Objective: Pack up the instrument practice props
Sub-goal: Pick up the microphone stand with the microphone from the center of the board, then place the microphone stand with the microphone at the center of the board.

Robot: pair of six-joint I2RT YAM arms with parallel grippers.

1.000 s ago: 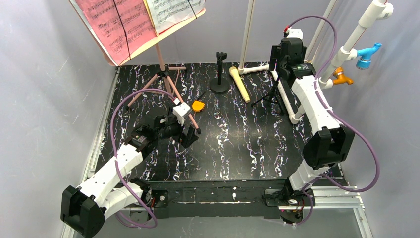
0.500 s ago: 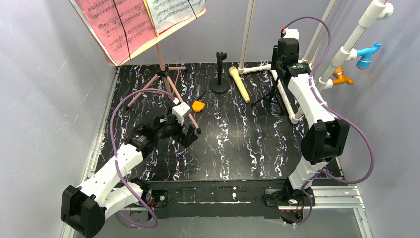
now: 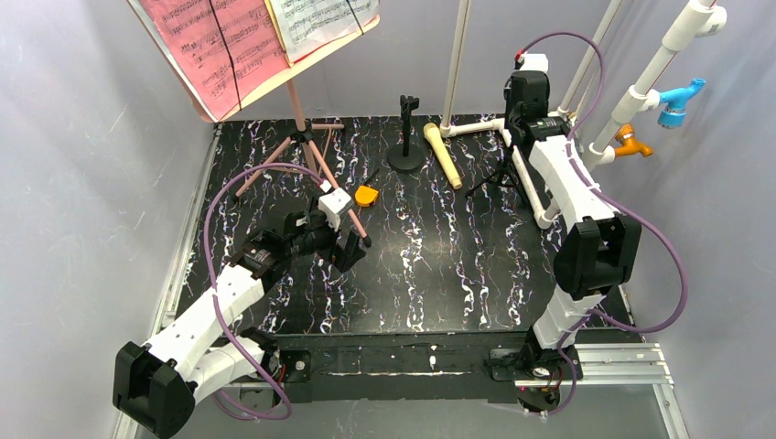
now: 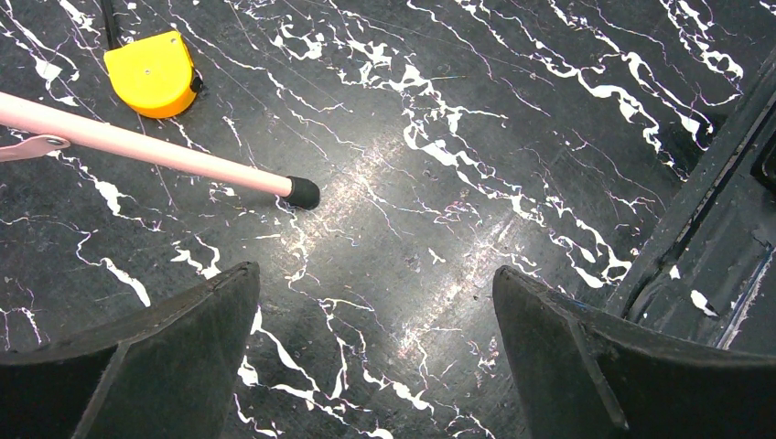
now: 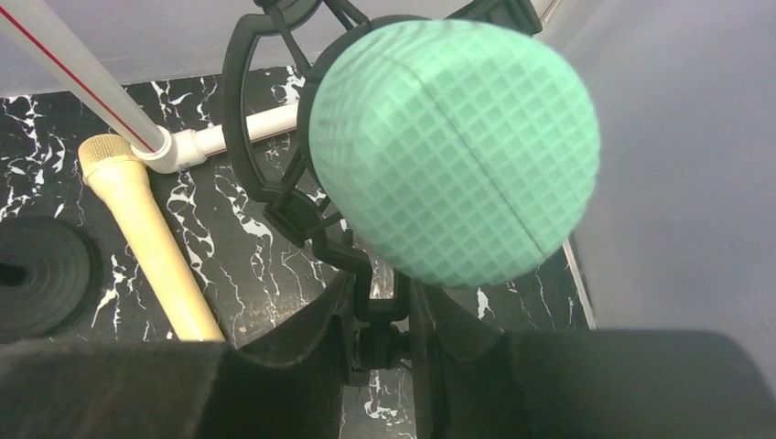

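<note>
The pink music board (image 3: 240, 80) stands at the back left on pink tripod legs (image 3: 302, 137), holding a pink sheet (image 3: 215, 41) and a white sheet (image 3: 316, 18). My left gripper (image 3: 352, 247) is open and empty, well above the table beside one leg's black tip (image 4: 302, 192); in its wrist view it (image 4: 375, 347) frames bare table. The beige microphone (image 3: 443, 155) lies flat at the back. My right gripper (image 5: 380, 320) is shut on the black mount (image 5: 274, 192) under the teal microphone (image 5: 453, 151), which my wrist hides from above.
An orange tape-measure-like object (image 3: 367, 196) lies by the pink leg. A black round-base stand (image 3: 406, 151) stands at the back centre, a small black tripod (image 3: 499, 178) below my right wrist. The white pipe frame (image 3: 535, 192) with blue (image 3: 679, 101) and orange (image 3: 631, 142) fittings borders the right side.
My right wrist has moved a little toward the back wall and left, with the arm straightening. The left arm has not moved.
</note>
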